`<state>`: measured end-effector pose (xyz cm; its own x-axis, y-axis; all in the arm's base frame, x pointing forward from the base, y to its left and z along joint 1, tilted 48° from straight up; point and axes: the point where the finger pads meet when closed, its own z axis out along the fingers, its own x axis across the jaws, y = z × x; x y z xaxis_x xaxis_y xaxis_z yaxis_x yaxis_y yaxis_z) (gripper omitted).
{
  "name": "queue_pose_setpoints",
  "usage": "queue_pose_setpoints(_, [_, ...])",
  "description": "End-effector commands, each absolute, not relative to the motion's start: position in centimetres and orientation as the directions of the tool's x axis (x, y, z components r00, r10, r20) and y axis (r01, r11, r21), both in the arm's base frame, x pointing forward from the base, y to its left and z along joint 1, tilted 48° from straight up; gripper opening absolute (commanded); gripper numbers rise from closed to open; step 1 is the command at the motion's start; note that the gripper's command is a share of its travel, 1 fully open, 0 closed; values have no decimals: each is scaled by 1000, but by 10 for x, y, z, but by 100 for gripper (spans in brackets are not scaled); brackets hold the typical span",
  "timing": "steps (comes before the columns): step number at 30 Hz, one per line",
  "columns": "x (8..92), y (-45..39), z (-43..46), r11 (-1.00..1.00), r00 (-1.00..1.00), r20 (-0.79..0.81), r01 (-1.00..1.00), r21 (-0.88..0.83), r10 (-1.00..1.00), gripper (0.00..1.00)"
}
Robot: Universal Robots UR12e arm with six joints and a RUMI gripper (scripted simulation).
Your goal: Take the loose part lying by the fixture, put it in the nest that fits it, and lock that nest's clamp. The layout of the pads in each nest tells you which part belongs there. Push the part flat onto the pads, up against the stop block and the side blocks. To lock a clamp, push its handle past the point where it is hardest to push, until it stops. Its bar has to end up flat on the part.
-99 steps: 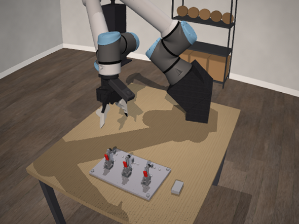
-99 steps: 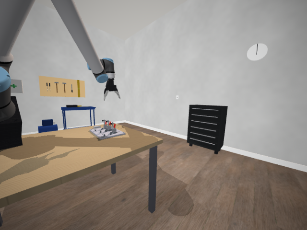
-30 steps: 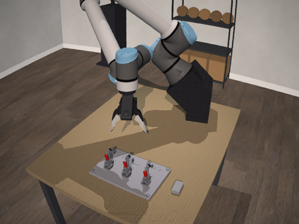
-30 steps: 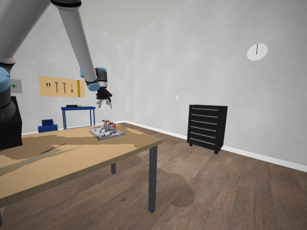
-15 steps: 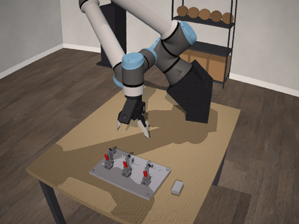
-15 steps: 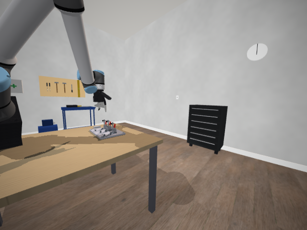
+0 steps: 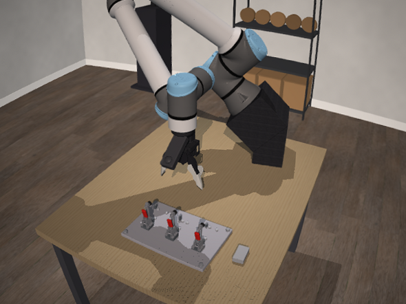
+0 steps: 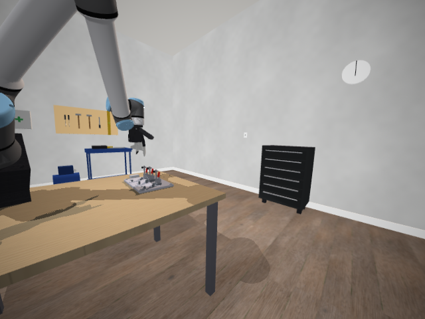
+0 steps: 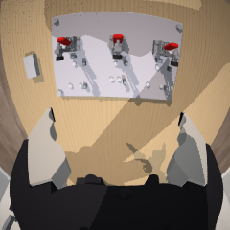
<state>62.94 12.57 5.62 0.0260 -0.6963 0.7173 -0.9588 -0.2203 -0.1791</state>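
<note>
A grey fixture plate (image 7: 219, 242) (image 8: 165, 185) (image 9: 139, 29) lies near the table's front edge. It carries three toggle clamps with red handles: one (image 7: 145, 213) (image 9: 170, 46), a middle one (image 7: 170, 222) (image 9: 118, 38) and a third (image 7: 197, 235) (image 9: 63, 41), all raised. The loose part, a small grey block (image 7: 240, 253) (image 9: 32, 65), lies flat on the table just beside the plate's end. My gripper (image 7: 181, 175) (image 8: 139, 149) (image 9: 117, 110) is open and empty. It hangs well above the table, behind the plate.
The wooden table (image 7: 272, 190) (image 8: 103, 216) holds the arm's black base (image 7: 268, 132) at its back. A shelf rack (image 7: 277, 44) stands behind; a black drawer cabinet (image 8: 286, 177) and a blue bench (image 8: 107, 151) stand off the table.
</note>
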Motion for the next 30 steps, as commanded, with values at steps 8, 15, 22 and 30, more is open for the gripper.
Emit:
queue_pose_setpoints(8, [629, 126, 57, -219, 24, 717, -959, -181, -697, 100])
queue_pose_setpoints(15, [629, 126, 57, -219, 24, 717, -959, -181, -697, 0])
queue_pose_setpoints(22, [629, 126, 57, -219, 24, 717, -959, -181, -697, 0])
queue_pose_setpoints(30, [629, 126, 57, -219, 24, 717, -959, -181, -697, 0])
